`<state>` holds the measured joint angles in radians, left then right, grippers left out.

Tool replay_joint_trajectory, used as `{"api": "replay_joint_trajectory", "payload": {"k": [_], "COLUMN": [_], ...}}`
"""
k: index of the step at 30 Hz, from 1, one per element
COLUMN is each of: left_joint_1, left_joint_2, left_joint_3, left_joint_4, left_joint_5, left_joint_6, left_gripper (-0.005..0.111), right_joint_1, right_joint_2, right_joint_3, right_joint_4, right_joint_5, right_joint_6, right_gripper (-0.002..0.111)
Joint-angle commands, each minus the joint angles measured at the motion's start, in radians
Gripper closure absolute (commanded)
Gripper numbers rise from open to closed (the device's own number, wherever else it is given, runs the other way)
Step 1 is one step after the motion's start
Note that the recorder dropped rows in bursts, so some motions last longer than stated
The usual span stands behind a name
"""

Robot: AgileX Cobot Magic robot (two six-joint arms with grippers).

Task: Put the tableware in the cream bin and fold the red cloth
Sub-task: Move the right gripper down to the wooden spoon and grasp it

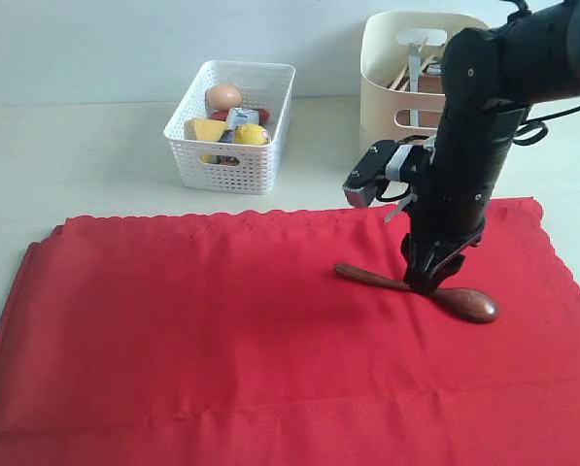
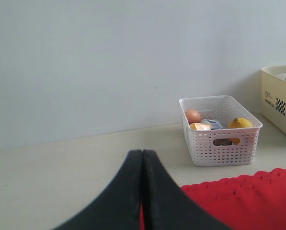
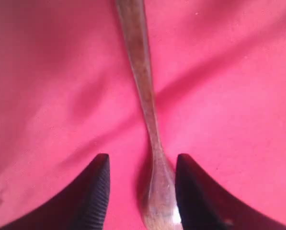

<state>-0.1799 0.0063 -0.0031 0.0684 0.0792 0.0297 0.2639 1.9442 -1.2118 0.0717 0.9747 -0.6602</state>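
I read the cloth (image 1: pixel 221 320) as plain bright red, no print, with scalloped trim along the far edge (it looks pinker on the right wrist cam). Spoon (image 1: pixel 469 303): dark red-brown, glossy, faint grain. Bin (image 1: pixel 382 92): cream, with a small black-and-white checker mark on its side in the left wrist view. Basket (image 1: pixel 226 165): white, grid of small holes. Inside it, egg (image 1: pixel 223 96) tan-brown, lemon (image 1: pixel 252 135) yellow, cheese (image 1: pixel 208 130) yellow-orange. Right gripper (image 1: pixel 424 283): black, fine ribbing on the pads. Left gripper (image 2: pixel 142 155): plain black. Table (image 1: pixel 76 155) pale beige, wall (image 2: pixel 109 57) greyish off-white.
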Motion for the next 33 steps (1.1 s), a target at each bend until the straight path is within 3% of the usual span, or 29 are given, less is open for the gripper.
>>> {"api": "replay_joint_trajectory", "payload": {"k": [1,13,27,33], "left_joint_1": [-0.008,-0.008,-0.008,-0.008], "left_joint_2": [-0.006,-0.006,-0.006,-0.006], "left_joint_3": [0.003,0.003,0.003,0.003], "left_joint_4": [0.0,0.0,0.0,0.0], "left_joint_5": [0.001,0.001,0.001,0.001], "left_joint_6": [0.001,0.001,0.001,0.001], "left_gripper": [0.106,0.106,0.106,0.106], "right_joint_1": [0.004,0.004,0.004,0.004], "right_joint_2": [0.034,0.112,0.126,0.098], "right_joint_3": [0.002,0.002,0.002,0.002], "right_joint_4": [-0.026,-0.02,-0.048,-0.046], "right_joint_5": [-0.061,-0.087,-0.083,-0.081], "right_joint_6": [0.036,0.034,0.04,0.043], "right_gripper": [0.065,0.067,0.108,0.108]}}
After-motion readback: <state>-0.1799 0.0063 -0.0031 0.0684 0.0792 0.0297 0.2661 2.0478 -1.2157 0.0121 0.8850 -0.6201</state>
